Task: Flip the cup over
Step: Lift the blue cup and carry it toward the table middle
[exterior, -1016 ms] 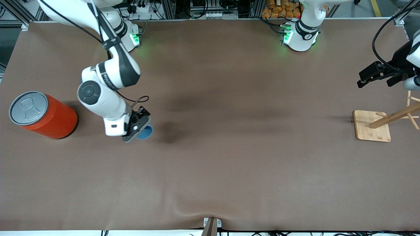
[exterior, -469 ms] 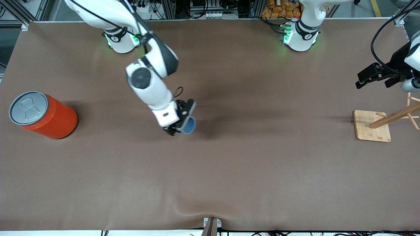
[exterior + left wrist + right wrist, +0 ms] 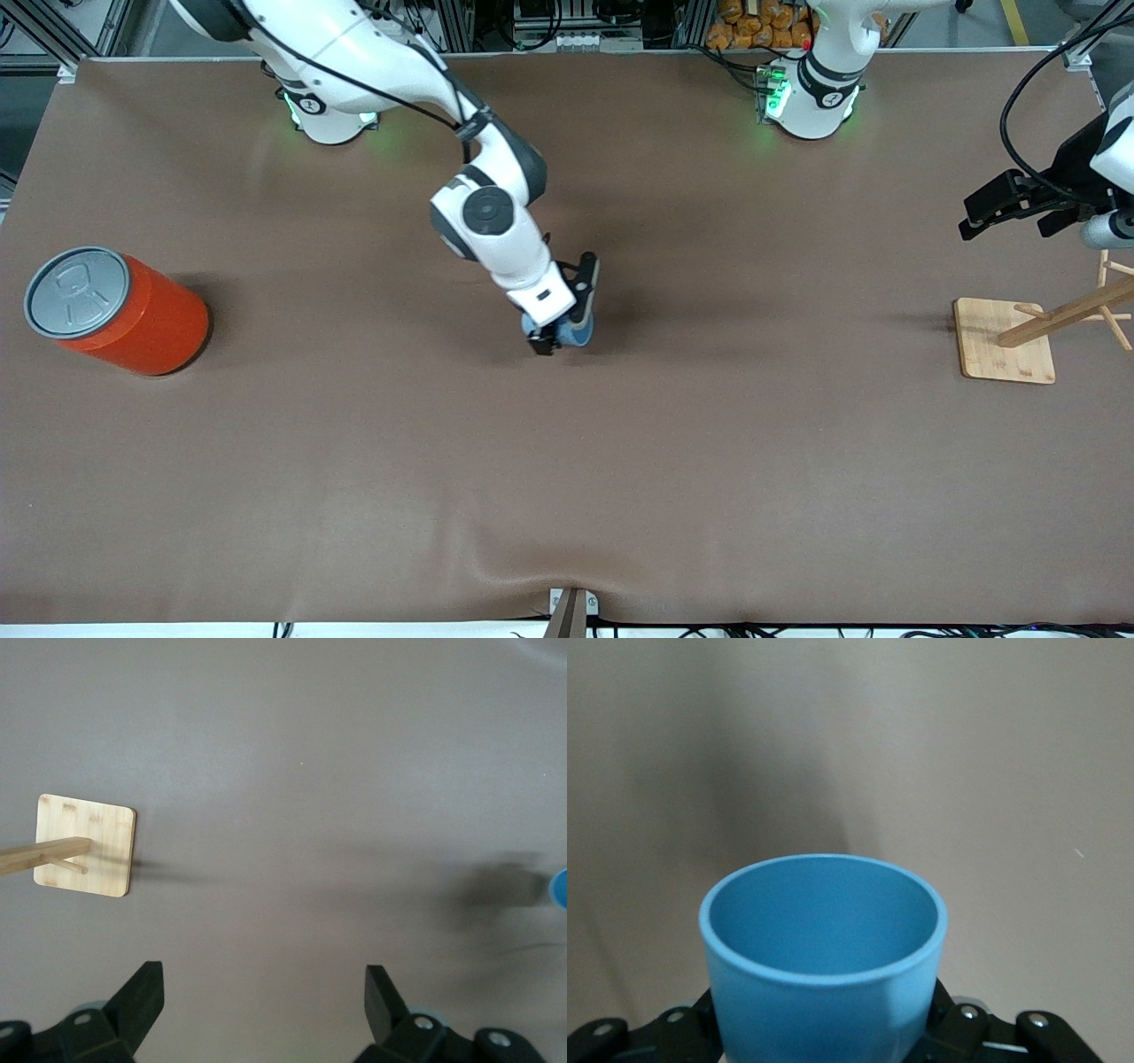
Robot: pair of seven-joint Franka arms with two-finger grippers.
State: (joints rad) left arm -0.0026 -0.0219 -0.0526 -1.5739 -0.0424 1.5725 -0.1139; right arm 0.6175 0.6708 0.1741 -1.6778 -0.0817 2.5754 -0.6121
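- Your right hand [image 3: 556,337] is pinching the small light-blue tapered plastic cup [image 3: 574,334] by its lower body, carried over the middle of the brown counter [image 3: 567,461], well apart from everything else on it.
- From the right wrist view the cup [image 3: 824,948] has its open mouth facing away from the hand, with the black fingers [image 3: 966,1028] clamped against the wall below the rim.
- To finish the flip well, I would turn the wrist until the mouth points where you want it, lower until the cup meets the counter squarely, and only then let go.
- Watch the grip: the wall is smooth and tapered, so in my judgement the cup could slide toward its narrow end if you rotate fast.
- Toward the right arm's end of the counter stands the large orange can-shaped container with a grey pull-tab lid [image 3: 115,310]; you need not go near it.
- Toward the left arm's end sits the wooden rack on a square bamboo base [image 3: 1005,341].
- Your left hand [image 3: 1019,206] waits above the counter beside that rack, its fingers [image 3: 142,1001] spread wide and holding nothing; leave it parked there.
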